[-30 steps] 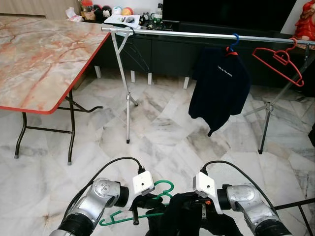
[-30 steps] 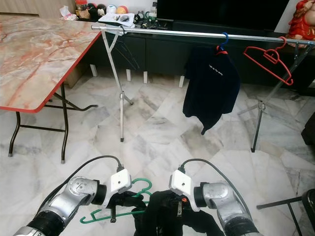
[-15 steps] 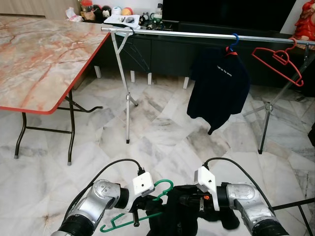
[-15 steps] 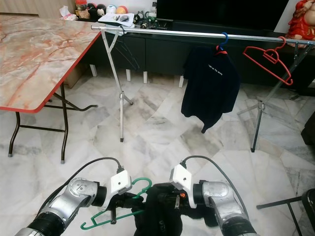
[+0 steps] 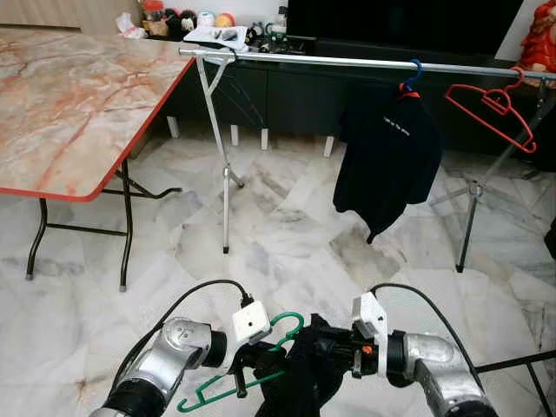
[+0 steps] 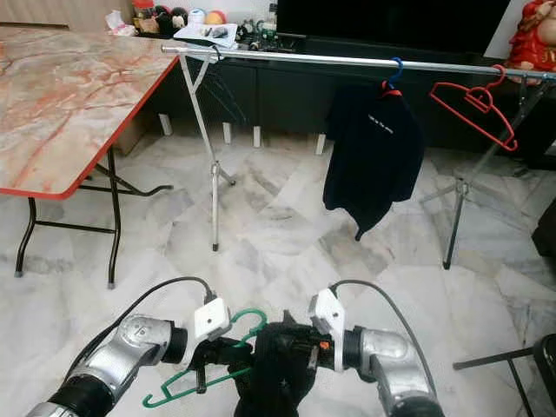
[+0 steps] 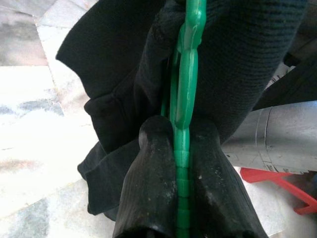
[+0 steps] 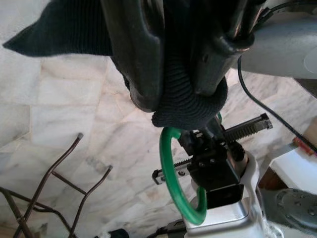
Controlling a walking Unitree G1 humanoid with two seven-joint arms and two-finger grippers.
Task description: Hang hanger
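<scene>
One marble-patterned folding table (image 5: 78, 95) with a red edge stands at the left on thin black legs, and one silver clothes rail (image 5: 347, 61) runs across the back from beside the table's far corner to the right border, carried on splayed metal legs. On that rail hang a bare dark hanger near its left end, a dark T-shirt (image 5: 387, 156) on a blue-hooked hanger, and further right a bare red hanger (image 5: 491, 104), tilted, near the rail's right end. Between the dark hanger and the T-shirt the bar is bare, and the pale marble floor (image 5: 287, 234) lies open from the table legs to the rail's right support. Low in front, the left gripper (image 5: 248, 360) reaches inward from a bent silver arm, its two black fingers (image 7: 153, 168) clenched on the shaft of one green hanger (image 5: 252, 369); in the left wrist view the green plastic is pinched tight between them and runs on into dark knit cloth. The hanger lies nearly level well above the floor, its hook (image 5: 291, 326) turned up between the two wrists. The black garment (image 5: 304, 378) bunches over the hanger's right half. The right gripper (image 5: 334, 352), forearm turned inward toward the left one, has its fingers (image 8: 143, 54) clamped on a fold of that garment.
</scene>
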